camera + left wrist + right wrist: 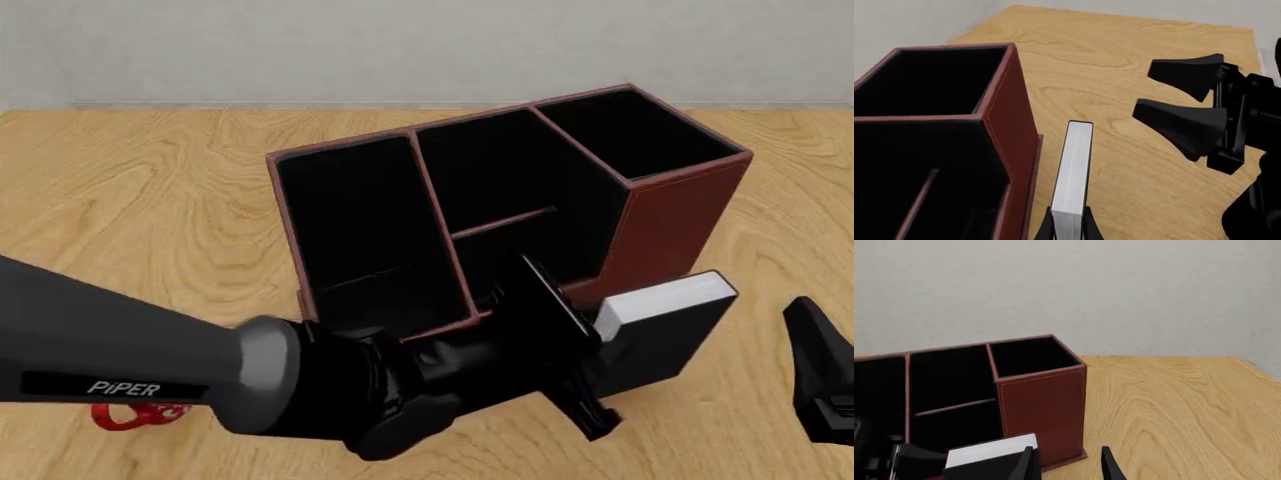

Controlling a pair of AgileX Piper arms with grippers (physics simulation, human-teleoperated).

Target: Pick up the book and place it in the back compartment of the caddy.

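The black book (pixel 663 325) with white page edges (pixel 1075 172) stands upright on edge just off the near right wall of the reddish-brown caddy (pixel 674 215). My left gripper (pixel 1067 231) is shut on the book's near end. I cannot tell if the book touches the table. A small cell behind a thin low cross-divider, which I take as the back compartment (pixel 390 298), lies in the middle of the caddy, between its left and right cells. My right gripper (pixel 1067 467) is open and holds nothing, to the right of the book (pixel 991 452) and apart from it.
The caddy (pixel 1004 115) also has a tall square cell (pixel 634 130) at its right end and a middle cell with a slanted divider (pixel 505 222). A red-and-white mug (pixel 127 415) peeks out under my left arm. Bare wooden table (pixel 1187 410) lies to the right.
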